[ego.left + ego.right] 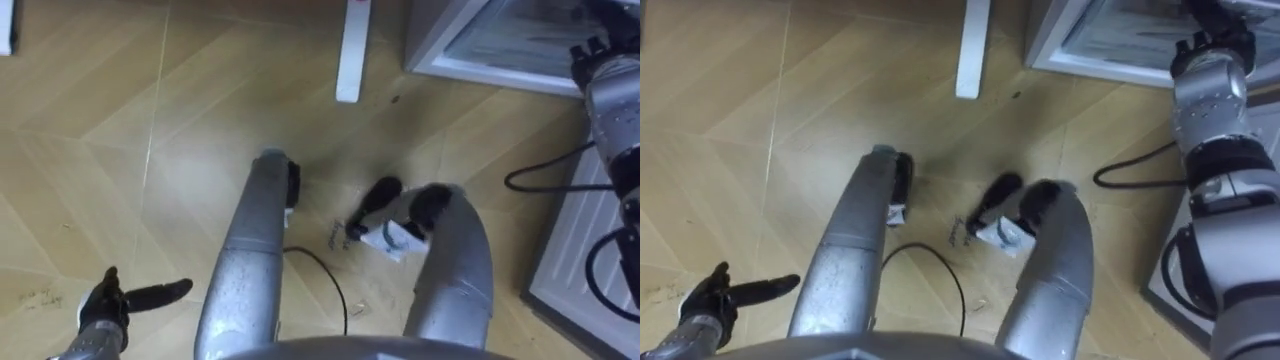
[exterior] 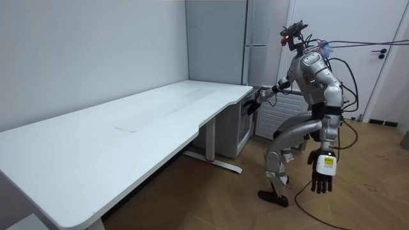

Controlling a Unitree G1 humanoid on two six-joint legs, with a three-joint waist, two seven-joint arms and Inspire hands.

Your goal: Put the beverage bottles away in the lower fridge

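Room view: you're standing at the lower fridge (image 2: 245, 128) beside the desk (image 2: 128, 128); right hand (image 2: 252, 104) is reaching for it, its door already open, finger state unreadable; left hand (image 2: 321, 171) is hanging empty, fingers relaxed straight.

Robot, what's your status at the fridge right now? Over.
Left robot hand low, open, empty. Right robot hand up at the front of the lower fridge. White desk leg beside it.

it looked like a sparse office or test room: a long white desk (image 2: 115, 137) stood against bare pale walls, with a tall grey fridge (image 2: 265, 25) and a white door (image 2: 390, 76) at the far end and wood-patterned flooring (image 1: 100, 120) underfoot.
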